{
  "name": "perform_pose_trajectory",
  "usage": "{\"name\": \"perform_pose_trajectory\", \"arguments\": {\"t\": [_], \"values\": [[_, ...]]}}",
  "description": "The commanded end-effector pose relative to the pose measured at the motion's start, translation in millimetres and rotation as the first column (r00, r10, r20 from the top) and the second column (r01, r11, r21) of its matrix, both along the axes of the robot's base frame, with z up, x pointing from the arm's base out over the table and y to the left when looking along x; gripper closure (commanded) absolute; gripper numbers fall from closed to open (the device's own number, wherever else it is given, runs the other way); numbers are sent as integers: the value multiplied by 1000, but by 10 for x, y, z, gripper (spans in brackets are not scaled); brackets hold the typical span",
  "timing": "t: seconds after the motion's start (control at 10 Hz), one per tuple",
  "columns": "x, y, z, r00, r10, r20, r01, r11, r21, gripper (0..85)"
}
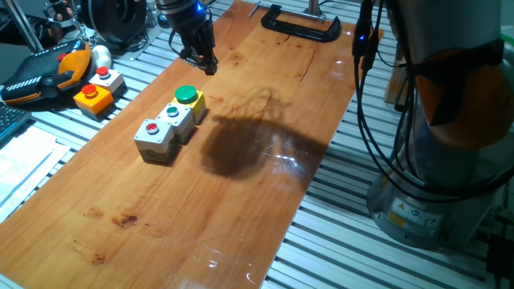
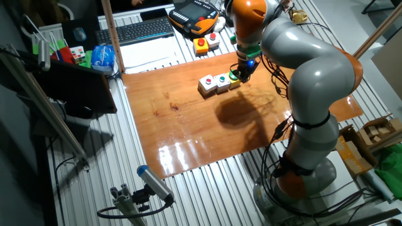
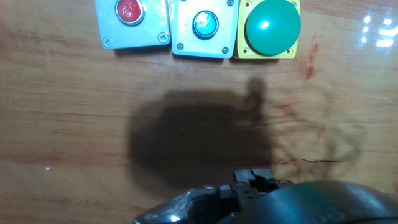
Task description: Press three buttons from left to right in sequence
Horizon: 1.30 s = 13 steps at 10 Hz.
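The three buttons form a joined row on the wooden board (image 1: 241, 201): a grey box with a small red button (image 1: 152, 138), a grey box with a small teal button (image 1: 174, 117), and a yellow box with a big green button (image 1: 188, 98). In the hand view they line the top edge as red (image 3: 130, 9), teal (image 3: 205, 23) and green (image 3: 272, 26). My gripper (image 1: 206, 64) hangs above the board, just beyond the green button and off to its side, touching nothing. It also shows in the other fixed view (image 2: 241, 73). The fingertips are too dark to tell a gap.
A separate orange box with a red button (image 1: 94, 97) and a lone grey box with a red button (image 1: 107, 79) sit off the board at the left. A black clamp (image 1: 301, 25) holds the board's far edge. The arm's base (image 1: 434, 193) stands at the right.
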State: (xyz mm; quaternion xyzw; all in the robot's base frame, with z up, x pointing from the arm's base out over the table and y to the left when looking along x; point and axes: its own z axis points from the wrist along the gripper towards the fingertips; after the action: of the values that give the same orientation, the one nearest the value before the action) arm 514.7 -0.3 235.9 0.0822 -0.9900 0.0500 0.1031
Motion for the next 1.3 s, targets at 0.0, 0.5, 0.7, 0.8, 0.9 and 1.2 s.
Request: {"name": "perform_pose_trajectory", "arguments": {"t": [0.0, 0.5, 0.7, 0.8, 0.9, 1.2], "values": [[0, 1, 0, 1000, -5, 2, 5, 1000, -1, 840], [0, 1, 0, 1000, -24, 8, 24, 1000, -6, 840], [0, 1, 0, 1000, -27, 8, 27, 1000, -8, 840], [0, 1, 0, 1000, -28, 10, 28, 1000, -9, 840], [0, 1, 0, 1000, -22, 7, 23, 1000, -8, 840], [-2, -6, 0, 1000, -14, 5, 14, 1000, -1, 840]]}}
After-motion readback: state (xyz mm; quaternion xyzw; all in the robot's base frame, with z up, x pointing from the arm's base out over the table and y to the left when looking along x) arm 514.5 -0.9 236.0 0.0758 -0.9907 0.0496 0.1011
